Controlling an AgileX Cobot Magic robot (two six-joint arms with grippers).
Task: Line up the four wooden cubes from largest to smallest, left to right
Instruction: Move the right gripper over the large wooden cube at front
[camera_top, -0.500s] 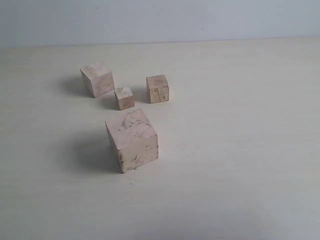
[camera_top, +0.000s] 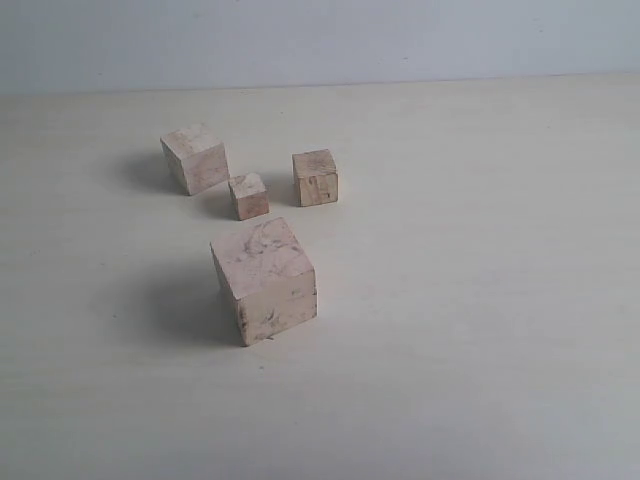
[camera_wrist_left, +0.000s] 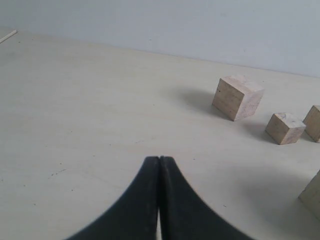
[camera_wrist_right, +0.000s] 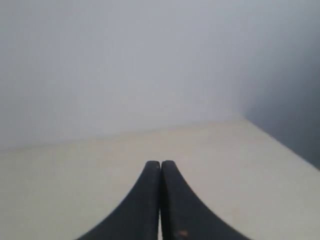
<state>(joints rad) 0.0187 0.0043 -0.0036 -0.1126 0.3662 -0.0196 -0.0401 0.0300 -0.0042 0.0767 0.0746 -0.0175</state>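
In the left wrist view the picture's edge cuts 2 cubes: of the second-smallest cube (camera_wrist_left: 314, 123) only a slice shows, and of the largest cube (camera_wrist_left: 312, 196) only 1 corner part.

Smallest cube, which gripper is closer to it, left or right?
Probably left. The left gripper, shut, faces the smallest cube across the table, apart from it. The right gripper, also shut, sees no cubes, only table and wall.

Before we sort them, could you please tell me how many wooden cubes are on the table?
4: the largest cube nearest the camera, the second-largest cube back left, the smallest cube between, the third cube back right. None seems hidden.
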